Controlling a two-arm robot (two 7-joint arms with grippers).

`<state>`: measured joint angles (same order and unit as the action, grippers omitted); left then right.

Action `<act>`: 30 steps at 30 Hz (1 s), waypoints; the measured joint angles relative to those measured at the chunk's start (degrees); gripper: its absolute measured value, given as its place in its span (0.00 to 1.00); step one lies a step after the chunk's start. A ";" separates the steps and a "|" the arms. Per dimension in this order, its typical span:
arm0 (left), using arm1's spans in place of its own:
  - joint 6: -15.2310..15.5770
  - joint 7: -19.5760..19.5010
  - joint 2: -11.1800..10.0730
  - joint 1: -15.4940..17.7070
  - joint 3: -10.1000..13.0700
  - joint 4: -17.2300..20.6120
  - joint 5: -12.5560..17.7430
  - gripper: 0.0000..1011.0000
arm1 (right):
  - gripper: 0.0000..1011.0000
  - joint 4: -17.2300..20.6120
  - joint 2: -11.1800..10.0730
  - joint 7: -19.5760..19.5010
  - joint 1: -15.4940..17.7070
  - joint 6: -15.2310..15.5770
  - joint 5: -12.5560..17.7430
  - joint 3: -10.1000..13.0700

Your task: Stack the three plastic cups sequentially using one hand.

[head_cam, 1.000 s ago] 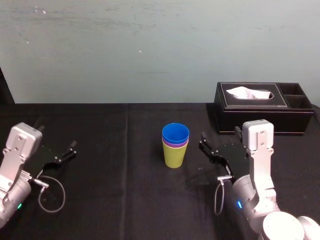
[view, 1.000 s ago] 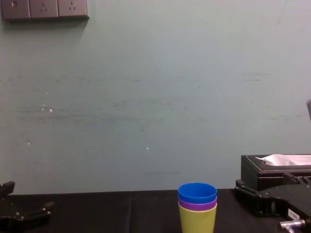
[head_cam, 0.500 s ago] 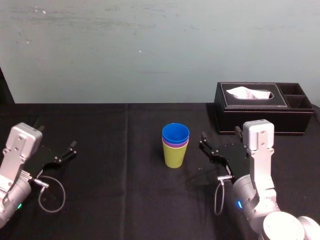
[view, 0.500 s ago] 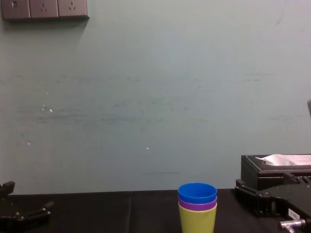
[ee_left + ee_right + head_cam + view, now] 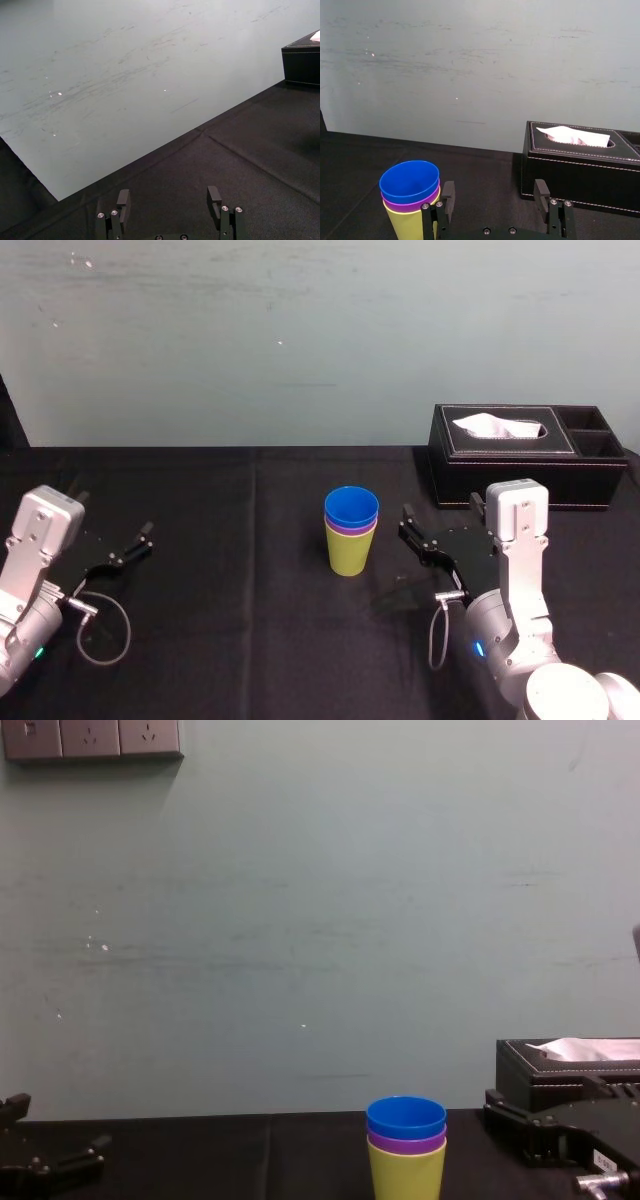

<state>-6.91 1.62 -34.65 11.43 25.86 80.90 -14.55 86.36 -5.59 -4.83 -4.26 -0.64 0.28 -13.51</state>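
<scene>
Plastic cups (image 5: 351, 530), three in one stack, right gripper (image 5: 407, 526) near, left gripper (image 5: 147, 537) parked, both fingers (image 5: 448, 194) apart

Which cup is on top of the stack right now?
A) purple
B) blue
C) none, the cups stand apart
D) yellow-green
B: the blue cup sits nested in the purple cup, which sits in the yellow-green cup.

Black table (image 5: 250, 640): cup stack (image 5: 351, 538), tissue box (image 5: 528, 458).
</scene>
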 joint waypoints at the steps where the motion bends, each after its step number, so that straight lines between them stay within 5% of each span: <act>1: 0.00 0.00 0.00 0.00 0.00 0.00 0.00 0.99 | 0.99 0.00 0.00 0.00 0.00 0.00 0.00 0.00; 30: 0.00 0.00 0.00 0.00 0.00 0.00 0.00 0.99 | 0.99 0.00 0.00 0.00 0.00 0.00 0.00 0.00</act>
<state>-6.91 1.62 -34.64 11.43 25.86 80.90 -14.55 86.36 -5.59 -4.83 -4.26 -0.63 0.27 -13.51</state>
